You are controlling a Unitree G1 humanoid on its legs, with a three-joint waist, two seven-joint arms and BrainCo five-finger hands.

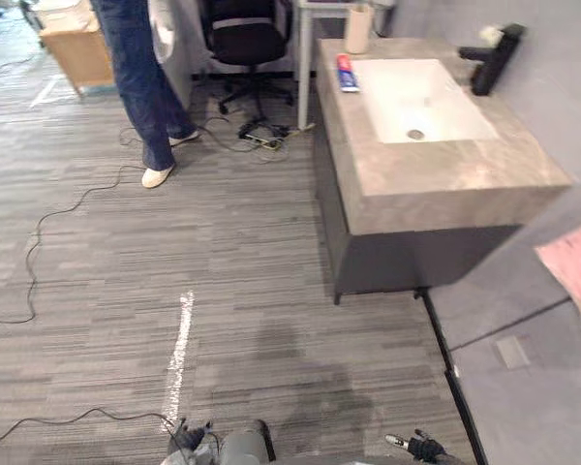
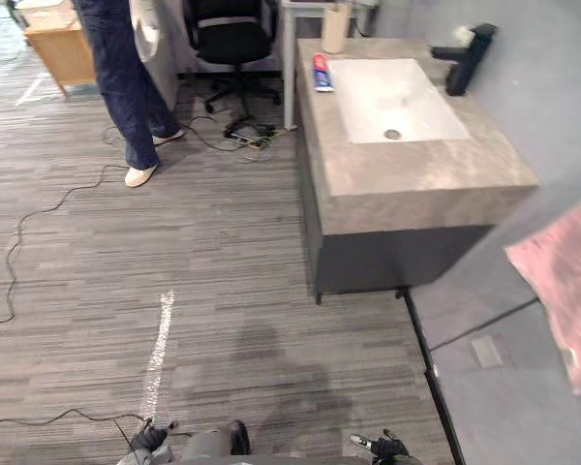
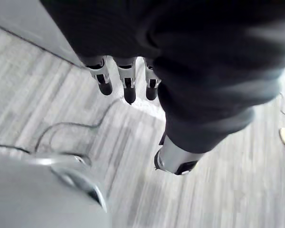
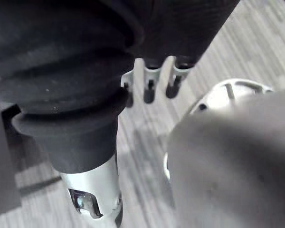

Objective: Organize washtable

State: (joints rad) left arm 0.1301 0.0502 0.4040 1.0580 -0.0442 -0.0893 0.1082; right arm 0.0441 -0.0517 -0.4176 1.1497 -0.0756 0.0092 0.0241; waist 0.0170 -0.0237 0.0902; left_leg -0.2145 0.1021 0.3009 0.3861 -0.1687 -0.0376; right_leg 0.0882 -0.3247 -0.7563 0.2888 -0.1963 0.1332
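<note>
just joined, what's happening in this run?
Nothing is being handled. The robot stands on the floor short of the washtable, with its left hand and right hand hanging low, fingers straight and empty. On the counter a toothpaste tube lies beside the white sink, a beige cup stands at the far corner, and a black faucet sits on the wall side. A pink cloth shows at the right edge. A person stands further off.
</note>
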